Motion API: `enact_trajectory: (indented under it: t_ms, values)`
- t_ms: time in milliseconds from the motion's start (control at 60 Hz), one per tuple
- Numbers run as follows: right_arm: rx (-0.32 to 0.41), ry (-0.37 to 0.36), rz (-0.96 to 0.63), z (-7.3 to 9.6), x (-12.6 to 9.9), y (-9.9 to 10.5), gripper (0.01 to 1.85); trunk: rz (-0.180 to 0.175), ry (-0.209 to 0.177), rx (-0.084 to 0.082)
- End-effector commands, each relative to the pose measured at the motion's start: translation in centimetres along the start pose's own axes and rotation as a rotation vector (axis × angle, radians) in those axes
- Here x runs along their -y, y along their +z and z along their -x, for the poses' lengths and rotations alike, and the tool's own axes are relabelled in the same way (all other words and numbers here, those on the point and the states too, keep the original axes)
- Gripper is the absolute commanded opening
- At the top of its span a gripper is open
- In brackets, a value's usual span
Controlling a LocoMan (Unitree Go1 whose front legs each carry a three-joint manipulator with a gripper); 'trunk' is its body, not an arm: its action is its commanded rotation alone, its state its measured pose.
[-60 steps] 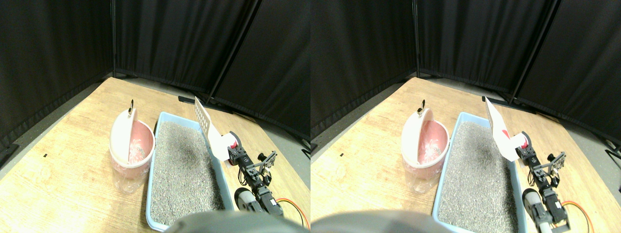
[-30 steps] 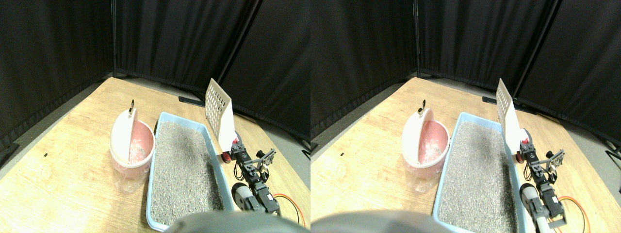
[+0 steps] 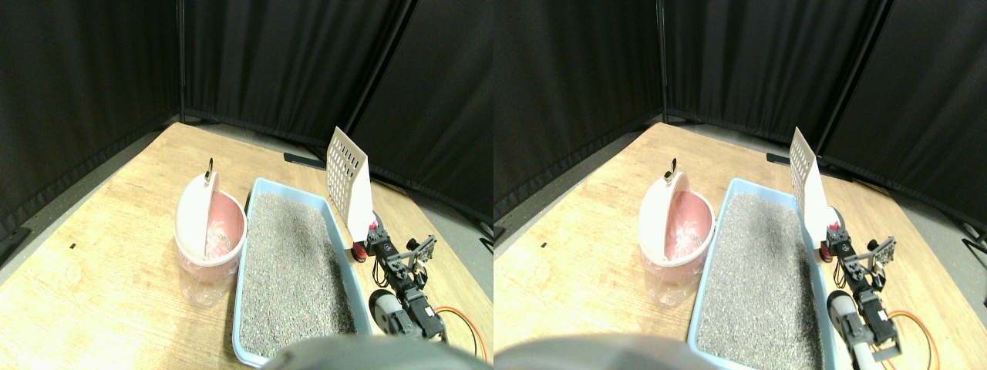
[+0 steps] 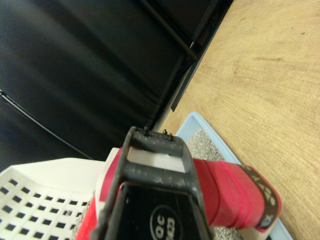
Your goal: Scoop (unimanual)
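Stereo pair view shows me a light blue rectangular litter tray [image 3: 248, 231] filled level with coarse grey granules [image 3: 289, 262]. Touching its left wall stands a round pink bin [image 3: 208, 254] with a white swing lid [image 3: 189, 220] tipped up; what lies inside is too blurred to tell. My right gripper [image 3: 368, 240] sits just outside the tray's right rim, jaws clamped on the red-wrapped handle [image 4: 222, 192] of a white slotted scoop [image 3: 348, 181], whose blade stands upright, clear of the granules.
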Motion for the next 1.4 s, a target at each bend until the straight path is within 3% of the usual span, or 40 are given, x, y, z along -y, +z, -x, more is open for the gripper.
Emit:
enact_trajectory:
  t_ms: [17, 83, 117, 333, 733, 783, 850, 867, 1067, 1233, 1400]
  values:
    - [0.031, 0.107, 0.100, -0.1, -1.3, 0.2, 0.05, 0.003, 0.015, -0.005]
    - [0.075, 0.106, 0.246, 0.1, -1.6, 0.5, 0.05, 0.003, 0.015, -0.005]
    - [0.075, 0.146, 0.333, 0.1, -1.7, 0.6, 0.05, 0.003, 0.015, -0.005]
    - [0.095, 0.149, 0.569, 0.3, -2.5, 1.3, 0.05, 0.003, 0.015, -0.005]
    - [0.056, 0.128, 0.862, 0.5, -3.3, 2.0, 0.05, 0.008, 0.023, -0.009]
    - [0.048, 0.175, 0.952, 0.5, -3.7, 2.1, 0.05, 0.008, 0.023, -0.009]
    - [0.046, 0.182, 0.964, 0.5, -3.7, 2.1, 0.05, 0.008, 0.023, -0.009]
    - [0.040, 0.203, 1.051, 0.5, -4.0, 2.1, 0.05, 0.012, 0.035, -0.007]
    - [0.040, 0.231, 1.120, 0.4, -4.6, 2.3, 0.05, 0.011, 0.041, -0.007]
    - [0.055, 0.309, 1.169, 0.0, -5.2, 2.4, 0.05, 0.014, 0.048, -0.005]
    - [0.048, 0.284, 1.120, -0.1, -5.5, 2.3, 0.05, 0.014, 0.052, -0.005]
